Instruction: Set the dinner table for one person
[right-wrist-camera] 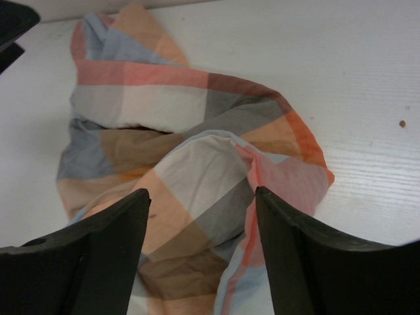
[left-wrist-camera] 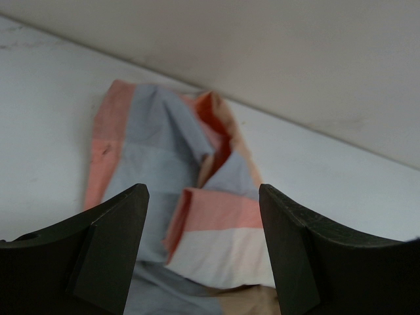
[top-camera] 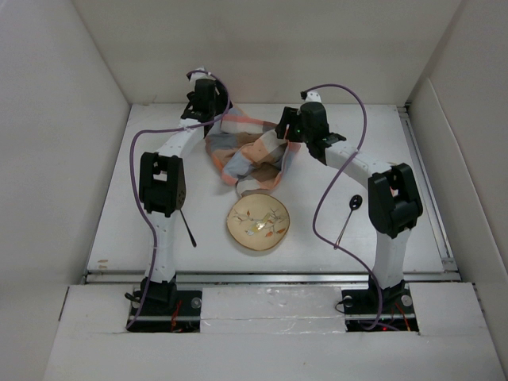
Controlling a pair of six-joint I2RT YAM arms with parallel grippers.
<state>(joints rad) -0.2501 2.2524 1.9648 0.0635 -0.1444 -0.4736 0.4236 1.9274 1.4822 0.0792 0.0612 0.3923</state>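
Note:
An orange, blue and grey checkered cloth (top-camera: 248, 155) lies crumpled at the back middle of the white dinner table (top-camera: 222, 258). My left gripper (top-camera: 213, 119) hovers over the cloth's left end, open, nothing between its fingers; in the left wrist view the gripper (left-wrist-camera: 203, 190) frames a folded corner of the cloth (left-wrist-camera: 164, 157). My right gripper (top-camera: 287, 132) is at the cloth's right end, also open. In the right wrist view that gripper (right-wrist-camera: 201, 191) sits low over a raised fold of the cloth (right-wrist-camera: 197, 164), its right fingertip (right-wrist-camera: 262, 197) close to the fold.
A cream plate (top-camera: 258, 223) with a floral pattern sits in front of the cloth. A thin black utensil (top-camera: 188, 228) lies to its left and a black spoon (top-camera: 354, 203) to its right. White walls enclose the table on three sides.

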